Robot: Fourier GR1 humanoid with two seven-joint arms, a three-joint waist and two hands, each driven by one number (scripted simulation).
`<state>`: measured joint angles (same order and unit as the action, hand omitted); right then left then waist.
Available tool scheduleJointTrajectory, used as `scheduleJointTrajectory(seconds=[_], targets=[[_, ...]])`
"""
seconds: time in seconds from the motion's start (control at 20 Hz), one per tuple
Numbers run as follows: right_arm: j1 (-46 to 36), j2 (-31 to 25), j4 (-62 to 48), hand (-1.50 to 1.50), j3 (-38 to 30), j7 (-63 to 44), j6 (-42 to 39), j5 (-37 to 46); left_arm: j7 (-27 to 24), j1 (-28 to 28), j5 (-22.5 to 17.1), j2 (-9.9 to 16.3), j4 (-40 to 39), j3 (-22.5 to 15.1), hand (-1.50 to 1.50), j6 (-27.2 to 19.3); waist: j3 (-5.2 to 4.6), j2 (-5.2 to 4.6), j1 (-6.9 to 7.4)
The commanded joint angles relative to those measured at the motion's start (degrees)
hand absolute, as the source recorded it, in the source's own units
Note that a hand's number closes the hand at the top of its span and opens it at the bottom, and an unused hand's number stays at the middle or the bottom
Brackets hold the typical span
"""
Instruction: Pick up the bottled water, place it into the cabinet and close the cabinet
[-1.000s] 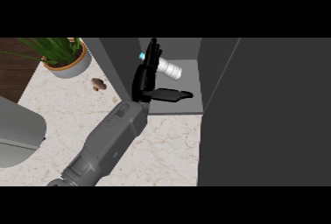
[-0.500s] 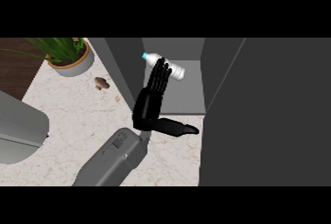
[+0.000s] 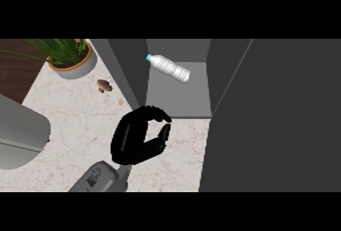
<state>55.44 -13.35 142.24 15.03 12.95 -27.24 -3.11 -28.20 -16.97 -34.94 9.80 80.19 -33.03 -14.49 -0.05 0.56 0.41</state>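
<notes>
The water bottle lies tilted on its side inside the open cabinet. The left hand hovers just outside the cabinet, fingers curled, holding nothing.

Clear ribbed plastic bottle, matt grey cabinet, veined marble-look counter.
</notes>
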Motion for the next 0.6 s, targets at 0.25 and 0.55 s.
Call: scheduleJointTrajectory(seconds=[0.25, 0.55], targets=[[1.2, -6.6, 9.3, 1.50, 4.8, 1.3, -6.5, 8.5, 0.9, 12.9, -2.3, 10.1, 14.8, 3.9, -1.50, 1.4, -0.04, 0.19, -0.19], [2.7, -9.4, 13.5, 1.50, 10.4, -0.6, -7.2, 10.5, -1.0, 21.9, -6.3, 15.1, 19.5, 8.3, -1.50, 5.3, -0.20, 0.32, -0.24]])
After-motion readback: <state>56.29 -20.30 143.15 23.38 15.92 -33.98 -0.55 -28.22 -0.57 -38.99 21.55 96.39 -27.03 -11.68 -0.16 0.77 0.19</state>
